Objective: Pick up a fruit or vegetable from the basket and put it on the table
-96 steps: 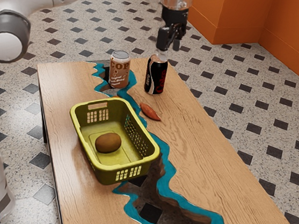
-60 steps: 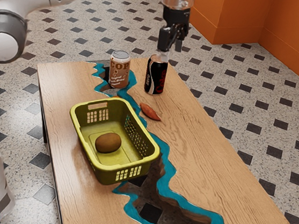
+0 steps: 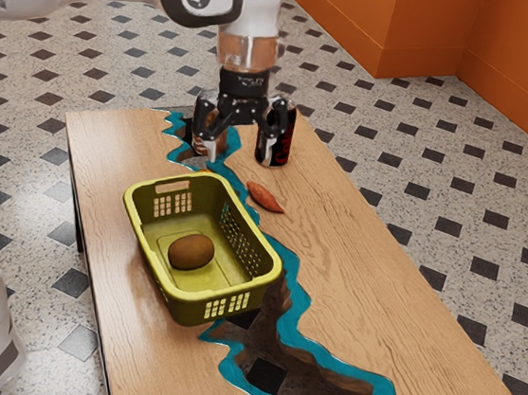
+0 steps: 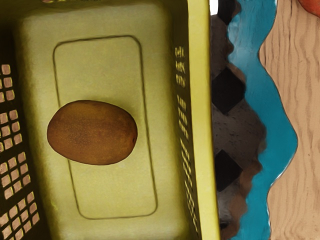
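My gripper point(image 3: 239, 143) hangs above the table in the exterior view, in front of the two cans, its two fingers spread with nothing between them. The green basket point(image 3: 271, 275) stands on the table point(image 3: 349, 274), lower than the gripper and nearer the exterior view's camera. On the basket's floor lies a brown kiwi point(image 3: 191, 251). From above, the wrist view has the same kiwi point(image 4: 92, 132) inside the basket point(image 4: 200, 100), apart from its walls.
A dark cola can point(image 3: 277, 148) and a brown can point(image 3: 210, 144), partly behind the gripper, stand at the table's far end. A reddish sweet potato point(image 3: 265, 197) lies beside the basket. A teal-edged gap point(image 3: 299, 298) runs along the table.
My gripper has moved toward the exterior view's left and come closer to the basket, and the hand has turned so both fingers show. The kiwi and basket have stayed put.
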You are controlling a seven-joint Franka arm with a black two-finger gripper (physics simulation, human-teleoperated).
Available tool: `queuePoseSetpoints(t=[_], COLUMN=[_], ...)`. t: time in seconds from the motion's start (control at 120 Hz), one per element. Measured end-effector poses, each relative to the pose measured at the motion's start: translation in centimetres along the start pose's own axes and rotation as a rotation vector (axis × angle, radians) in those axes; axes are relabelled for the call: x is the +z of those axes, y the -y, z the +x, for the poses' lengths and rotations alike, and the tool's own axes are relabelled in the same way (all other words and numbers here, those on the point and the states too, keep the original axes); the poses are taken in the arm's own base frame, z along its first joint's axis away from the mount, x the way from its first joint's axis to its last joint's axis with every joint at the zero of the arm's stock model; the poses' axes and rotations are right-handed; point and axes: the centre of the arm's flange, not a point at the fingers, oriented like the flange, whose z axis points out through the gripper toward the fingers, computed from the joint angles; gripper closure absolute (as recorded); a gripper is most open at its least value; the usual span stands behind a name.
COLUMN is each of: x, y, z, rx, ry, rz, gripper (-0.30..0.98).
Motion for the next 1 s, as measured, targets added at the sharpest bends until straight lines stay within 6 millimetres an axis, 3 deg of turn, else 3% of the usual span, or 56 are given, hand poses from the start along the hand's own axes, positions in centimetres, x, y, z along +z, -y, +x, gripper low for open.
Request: queuePoseSetpoints(t=[0.233, 0.367, 0.533, 0.725, 1.0], x=[1.9, 1.5, 4.3, 5.4, 8.8], y=[0.5, 1.1, 3.1, 4.8, 6.7], z=[0.6, 0.5, -1.1, -1.4, 0.1], rx=[0.305, 0.516, 0.821, 1.114, 1.38], ry=[-0.002, -0.015, -0.037, -0.03, 0.017], rz=[0.008, -0.006, 0.055, 0.076, 0.137], gripper=[0.0, 0.0, 0.0, 0.0, 0.0])
